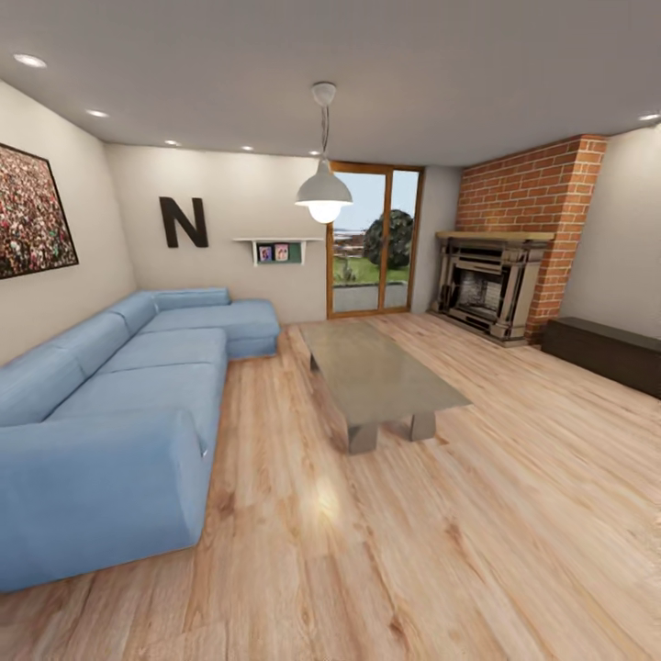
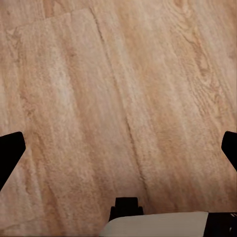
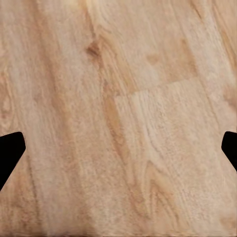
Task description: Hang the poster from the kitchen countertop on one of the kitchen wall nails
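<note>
1. Left claw (image 2: 118, 148): dark fingertips at the two edges of the left wrist view, spread wide, nothing between them; plank floor (image 2: 98, 89) beneath.
2. Right claw (image 3: 118, 148): fingertips likewise far apart in the right wrist view, holding nothing, over the same wood.
3. Blue L-shaped sofa (image 1: 119, 404): nearest furniture, along the left wall in the head view.
4. Low grey coffee table (image 1: 381, 372): mid-room, well apart from the sofa.
5. Dark low cabinet (image 1: 606, 353): against the right wall.
6. Brick fireplace (image 1: 496, 280): far right corner.
7. Glazed door (image 1: 372, 239), pendant lamp (image 1: 323, 193), small wall shelf (image 1: 275, 250), letter "N" (image 1: 184, 222): far wall.
8. Large speckled crowd picture (image 1: 29, 213): left wall; not the task's item.
9. Poster, kitchen countertop, wall nails: not seen here; this is a living room, so the robot judged to be in transit.
10. Risks: base clipping the sofa arm or coffee table while turning; mistaking the crowd picture for the poster; heading toward the wrong room.
</note>
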{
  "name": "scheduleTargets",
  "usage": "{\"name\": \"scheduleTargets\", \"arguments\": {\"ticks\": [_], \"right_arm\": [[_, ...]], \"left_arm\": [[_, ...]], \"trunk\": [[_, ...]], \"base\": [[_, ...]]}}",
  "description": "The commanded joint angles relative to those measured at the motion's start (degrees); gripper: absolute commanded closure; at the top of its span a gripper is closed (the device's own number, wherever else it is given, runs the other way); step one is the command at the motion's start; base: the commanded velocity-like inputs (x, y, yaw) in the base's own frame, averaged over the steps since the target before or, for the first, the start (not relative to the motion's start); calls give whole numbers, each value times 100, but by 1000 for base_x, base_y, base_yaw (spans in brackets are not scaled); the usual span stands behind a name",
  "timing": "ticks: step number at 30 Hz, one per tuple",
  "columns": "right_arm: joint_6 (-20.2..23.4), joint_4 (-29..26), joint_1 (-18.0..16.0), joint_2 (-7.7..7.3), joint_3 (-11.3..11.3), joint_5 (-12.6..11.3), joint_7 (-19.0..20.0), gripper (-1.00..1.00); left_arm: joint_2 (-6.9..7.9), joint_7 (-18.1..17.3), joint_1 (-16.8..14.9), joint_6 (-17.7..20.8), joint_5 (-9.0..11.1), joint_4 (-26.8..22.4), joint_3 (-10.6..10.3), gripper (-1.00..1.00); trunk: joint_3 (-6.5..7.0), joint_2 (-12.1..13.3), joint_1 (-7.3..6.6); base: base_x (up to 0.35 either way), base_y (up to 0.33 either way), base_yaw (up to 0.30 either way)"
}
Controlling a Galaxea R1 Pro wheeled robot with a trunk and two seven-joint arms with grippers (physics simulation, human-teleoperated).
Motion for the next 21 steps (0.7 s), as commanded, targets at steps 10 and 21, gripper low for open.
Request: {"name": "scheduleTargets", "arguments": {"ticks": [10, 21], "right_arm": [[-19, 5, -4, 0, 1, 4, -1, -100], [-1, 5, -4, 0, 1, 9, 10, -100]], "left_arm": [[-2, -3, 2, -10, -3, -5, 1, -100], [-1, -6, 2, -5, -12, -5, -6, -100]], "trunk": [[-85, -3, -2], [-98, -3, -2]], "base": [[-51, 42, -157], [-2, -49, -76]]}}
